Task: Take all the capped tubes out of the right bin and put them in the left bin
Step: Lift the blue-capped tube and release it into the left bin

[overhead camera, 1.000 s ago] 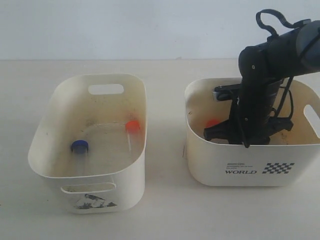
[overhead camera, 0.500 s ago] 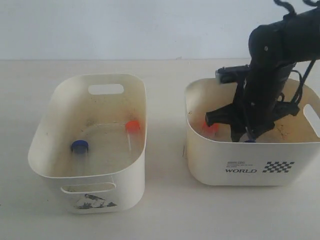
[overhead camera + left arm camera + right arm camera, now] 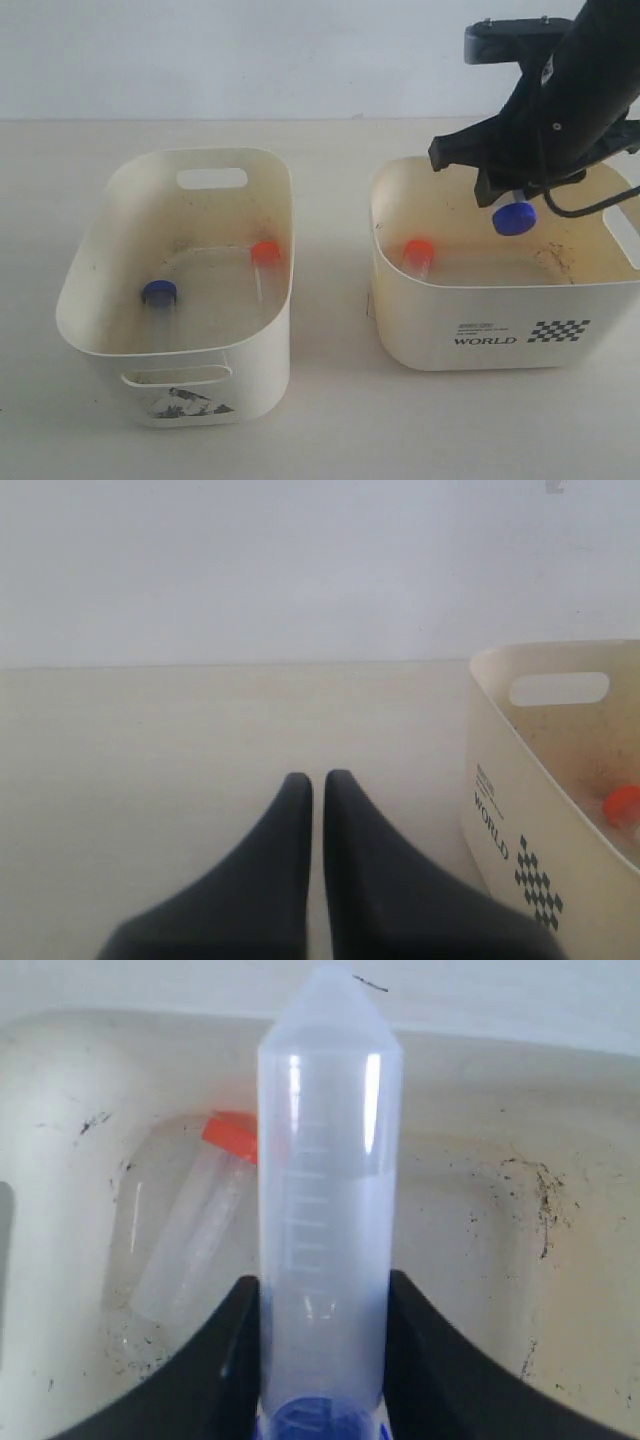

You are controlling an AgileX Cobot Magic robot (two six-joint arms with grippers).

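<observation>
Tube [image 3: 325,1210] in fingers [image 3: 228,1360] (clear of right bin [image 3: 480,330] walls)

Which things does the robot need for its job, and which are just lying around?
Job: right gripper, held blue-capped tube, orange-capped tube in the right bin, left bin, its two tubes.
Just there: left gripper, table.

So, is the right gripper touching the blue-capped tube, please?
Touching. The right wrist view shows the right gripper clamping the blue-capped tube, one dark finger flush against each side.
</observation>
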